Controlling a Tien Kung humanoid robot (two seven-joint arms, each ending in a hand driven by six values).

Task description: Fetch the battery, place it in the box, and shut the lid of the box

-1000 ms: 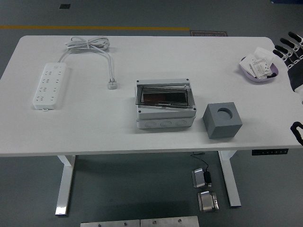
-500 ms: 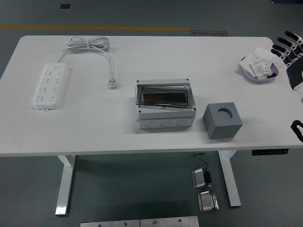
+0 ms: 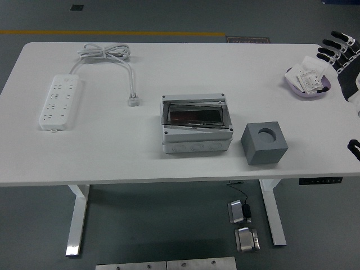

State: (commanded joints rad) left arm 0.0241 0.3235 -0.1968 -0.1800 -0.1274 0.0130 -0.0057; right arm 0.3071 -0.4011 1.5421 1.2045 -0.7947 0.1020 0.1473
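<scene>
A grey box [image 3: 196, 130] sits at the table's middle, its smoky clear lid [image 3: 194, 113] raised open over the cavity. At the far right a lilac bowl [image 3: 298, 84] holds white packets [image 3: 311, 79], probably the batteries. My right hand [image 3: 343, 59] hovers at the right edge just beyond the bowl, its black-and-white fingers [image 3: 333, 46] spread and holding nothing. The left arm is out of sight.
A grey cube with a round hole [image 3: 264, 143] stands right of the box. A white power strip [image 3: 59, 102] lies at the left with its coiled cord [image 3: 107, 53] and plug [image 3: 134, 100] behind. A black part [image 3: 354, 147] shows at the lower right edge.
My right hand has drifted slightly up and away from the near edge beside the bowl. The objects on the table have stayed put.
</scene>
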